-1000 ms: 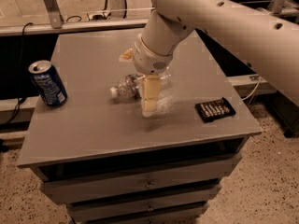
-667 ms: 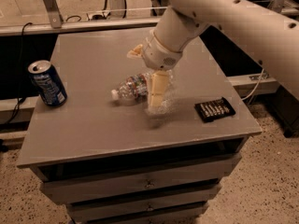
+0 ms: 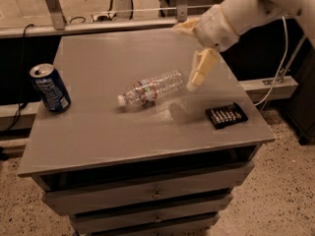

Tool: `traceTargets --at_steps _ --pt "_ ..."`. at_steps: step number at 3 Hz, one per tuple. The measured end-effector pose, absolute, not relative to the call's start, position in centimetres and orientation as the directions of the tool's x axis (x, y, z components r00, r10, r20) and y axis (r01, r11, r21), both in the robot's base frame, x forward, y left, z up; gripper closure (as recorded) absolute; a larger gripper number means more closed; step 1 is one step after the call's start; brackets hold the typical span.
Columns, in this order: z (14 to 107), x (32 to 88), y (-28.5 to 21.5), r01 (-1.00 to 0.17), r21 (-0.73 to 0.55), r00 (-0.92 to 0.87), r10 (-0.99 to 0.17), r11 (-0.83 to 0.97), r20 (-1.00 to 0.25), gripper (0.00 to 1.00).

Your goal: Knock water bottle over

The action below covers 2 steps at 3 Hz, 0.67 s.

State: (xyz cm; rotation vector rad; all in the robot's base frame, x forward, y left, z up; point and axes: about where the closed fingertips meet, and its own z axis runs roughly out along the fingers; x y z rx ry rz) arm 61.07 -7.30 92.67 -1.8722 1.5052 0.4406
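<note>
Camera view is looking down on a grey table (image 3: 123,141) with drawers (image 3: 157,193) stacked beneath its top. The water bottle (image 3: 152,90) is lying on its side near the middle of the tabletop. Its white cap (image 3: 120,100) is pointing toward 8 o'clock and its base toward 2 o'clock. The red-and-white label (image 3: 143,90) is wrapping the clear ribbed body closer to the cap end.

The gripper (image 3: 201,69) is hanging over the table at about 3 o'clock of the bottle, just beside its base, with its cream-coloured tip angling down toward 7 o'clock. It is not touching the bottle, and it is spread wide open. A soft shadow (image 3: 183,114) is falling on the tabletop at 5 o'clock of the bottle's base. The white arm (image 3: 246,9) carrying the gripper is reaching in from the 1 o'clock corner of the picture.

A blue soda can (image 3: 49,87) is standing upright at the 9 o'clock side of the table, well apart from the bottle. A black case (image 3: 225,115) is lying flat toward 4 o'clock, near the table's edge, apart from the bottle and at 5 o'clock of the gripper. A pale cable (image 3: 275,77) is hanging beyond the table at 3 o'clock, above a speckled floor (image 3: 290,181).
</note>
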Motion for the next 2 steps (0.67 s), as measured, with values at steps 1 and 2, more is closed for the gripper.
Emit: traceTargets --at_steps 1,2 --pt "96.5 61.3 -11.7 -0.930 -0.368 0.273 -0.669 0.001 -0.691 0.00" --pt "97.3 61.2 -12.7 -0.925 -0.379 0.271 -0.661 0.022 -0.700 0.00"
